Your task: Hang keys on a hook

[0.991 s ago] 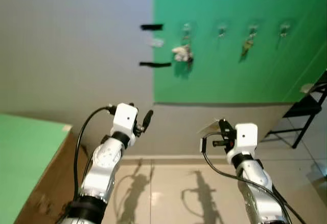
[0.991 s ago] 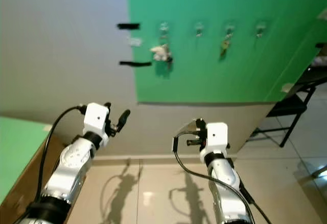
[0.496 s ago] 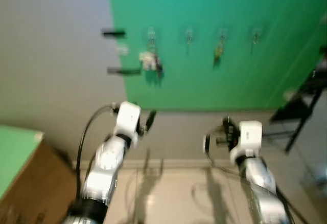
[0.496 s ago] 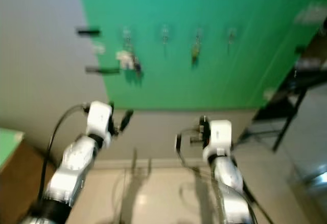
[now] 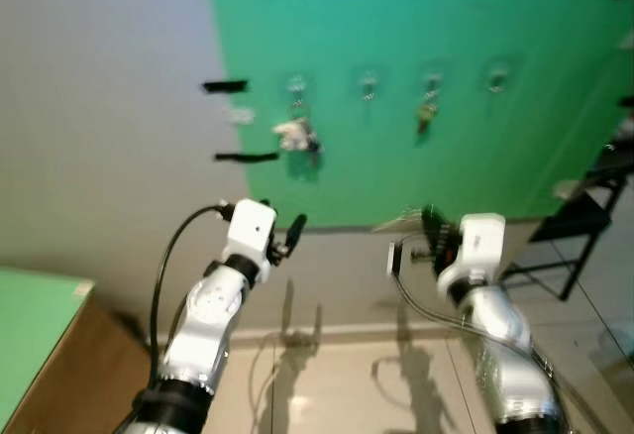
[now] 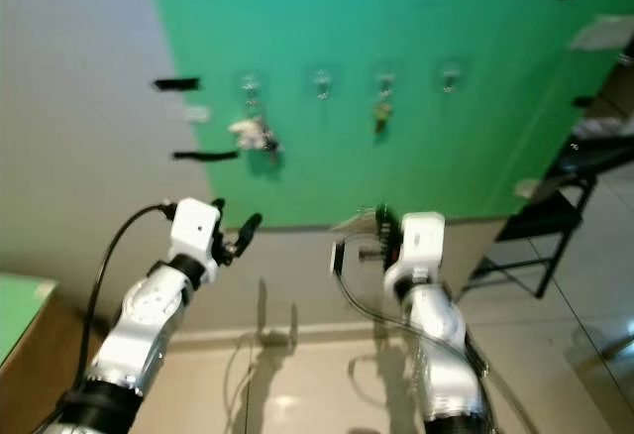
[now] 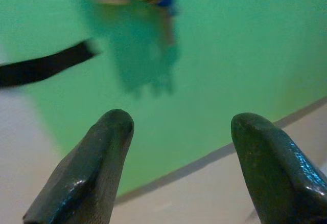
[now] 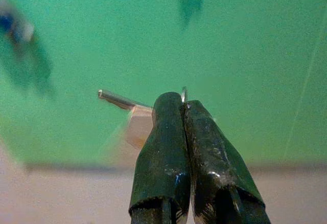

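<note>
So the head views have swung since a second ago: the green panel and its row of hooks sit more centred now, good for hanging. Left wrist: left gripper spread wide, empty. Right wrist: right gripper pinched on the thin metal keys, well short of the hooks.

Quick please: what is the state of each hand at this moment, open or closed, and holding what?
Left hand: open, holding nothing, raised toward the green wall.
Right hand: closed on the keys, a thin metal piece sticking out beside the fingers.
</note>
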Robot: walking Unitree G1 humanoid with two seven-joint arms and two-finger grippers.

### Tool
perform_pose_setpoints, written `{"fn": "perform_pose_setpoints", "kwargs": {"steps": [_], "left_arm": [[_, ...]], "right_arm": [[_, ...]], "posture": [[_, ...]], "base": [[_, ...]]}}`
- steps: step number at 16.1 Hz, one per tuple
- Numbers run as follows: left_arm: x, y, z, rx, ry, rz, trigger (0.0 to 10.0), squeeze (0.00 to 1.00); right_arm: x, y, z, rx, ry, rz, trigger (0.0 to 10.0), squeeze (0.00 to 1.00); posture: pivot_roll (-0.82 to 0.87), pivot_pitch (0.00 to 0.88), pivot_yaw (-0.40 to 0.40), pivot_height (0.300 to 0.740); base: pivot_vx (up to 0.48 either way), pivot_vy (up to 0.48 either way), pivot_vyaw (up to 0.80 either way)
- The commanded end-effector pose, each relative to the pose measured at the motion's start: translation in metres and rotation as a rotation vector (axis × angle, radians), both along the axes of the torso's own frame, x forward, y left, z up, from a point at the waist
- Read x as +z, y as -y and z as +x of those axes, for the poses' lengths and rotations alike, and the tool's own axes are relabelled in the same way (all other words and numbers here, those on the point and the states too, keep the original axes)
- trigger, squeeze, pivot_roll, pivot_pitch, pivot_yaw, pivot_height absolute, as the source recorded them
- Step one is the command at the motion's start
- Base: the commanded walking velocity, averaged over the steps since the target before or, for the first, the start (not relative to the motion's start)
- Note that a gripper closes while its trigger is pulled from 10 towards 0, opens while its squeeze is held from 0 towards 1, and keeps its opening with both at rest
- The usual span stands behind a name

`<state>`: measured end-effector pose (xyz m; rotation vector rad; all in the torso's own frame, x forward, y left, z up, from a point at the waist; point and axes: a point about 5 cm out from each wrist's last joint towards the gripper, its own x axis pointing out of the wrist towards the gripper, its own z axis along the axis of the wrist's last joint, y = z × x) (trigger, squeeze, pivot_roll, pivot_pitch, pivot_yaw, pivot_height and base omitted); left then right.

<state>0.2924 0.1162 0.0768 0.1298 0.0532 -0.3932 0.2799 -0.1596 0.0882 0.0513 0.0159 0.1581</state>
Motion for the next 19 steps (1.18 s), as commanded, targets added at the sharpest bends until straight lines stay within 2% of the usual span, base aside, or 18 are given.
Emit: {"fn": "perform_pose_setpoints", "kwargs": {"steps": [1,3,6,8,11,16,19], "left_arm": [[0.004,0.006,0.003,-0.015,0.012,0.013,10.0,0.00],[0.003,0.007,0.006,0.003,0.008,0.045,10.0,0.00],[0.003,0.011,0.007,-0.013,0.007,0.050,10.0,0.00],[0.003,0.015,0.006,-0.022,0.007,0.045,10.0,0.00],[0.003,0.019,0.004,-0.032,0.009,0.046,10.0,0.00],[0.002,0.026,0.002,-0.043,0.010,0.042,10.0,0.00],[0.001,0.028,0.000,-0.047,0.011,0.044,10.0,0.00]], "right_arm": [[0.015,0.008,0.007,-0.018,0.033,0.003,10.0,0.00],[0.042,0.012,0.026,-0.030,0.099,0.021,10.0,0.00],[0.063,0.009,0.041,-0.026,0.129,0.051,10.0,0.00],[0.080,0.001,0.049,0.002,0.134,0.031,10.0,0.00],[0.094,-0.005,0.057,0.022,0.158,0.033,10.0,0.00],[0.106,-0.021,0.072,0.095,0.148,0.007,10.0,0.00],[0.107,-0.024,0.077,0.103,0.145,0.005,10.0,0.00]], "posture": [[-0.10,0.000,0.023,0.722],[-0.11,0.000,0.025,0.722],[-0.10,0.000,0.015,0.722],[-0.10,0.000,0.009,0.722],[-0.10,0.000,0.001,0.722],[-0.09,0.012,-0.028,0.722],[-0.09,0.015,-0.040,0.722]], "base": [[0.000,0.000,0.00],[0.000,0.000,0.00],[0.000,0.000,0.00],[0.000,0.000,0.00],[0.000,0.000,0.00],[0.000,0.000,0.00],[0.000,0.000,0.00]]}}
